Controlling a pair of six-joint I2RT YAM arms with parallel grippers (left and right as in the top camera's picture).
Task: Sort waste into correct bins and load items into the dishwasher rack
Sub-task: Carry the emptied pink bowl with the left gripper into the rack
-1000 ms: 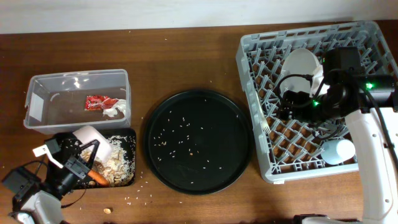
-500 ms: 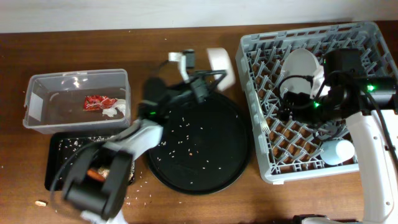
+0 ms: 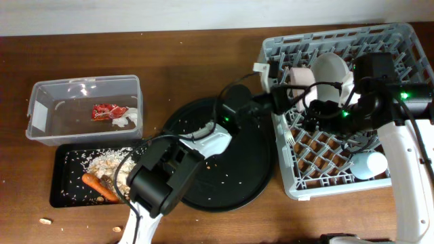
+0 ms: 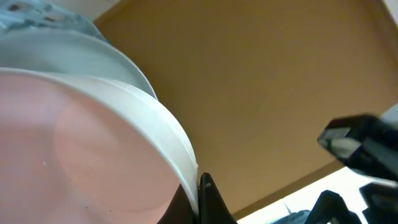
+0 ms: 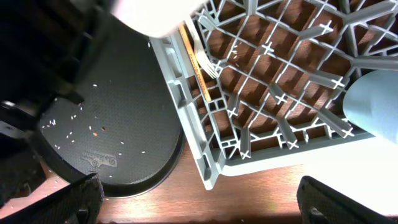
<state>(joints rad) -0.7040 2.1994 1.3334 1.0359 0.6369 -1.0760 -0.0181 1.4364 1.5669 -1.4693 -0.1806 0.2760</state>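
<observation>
Near right edge of worktop, overhead: white bowl (image 3: 298,76) clamped by left gripper (image 3: 283,87) over left side of dishwasher rack (image 3: 380,30); rest of rack lies toward right edge. Left wrist: bowl rim pinched. Right wrist: right gripper (image 5: 199,202) spread, nothing held.

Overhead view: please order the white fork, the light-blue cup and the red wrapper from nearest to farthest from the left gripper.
From the left gripper, holding a white bowl:
1. White fork, at the rack's left edge.
2. Light-blue cup, rack's lower right.
3. Red wrapper, in the clear tub, far left.
</observation>
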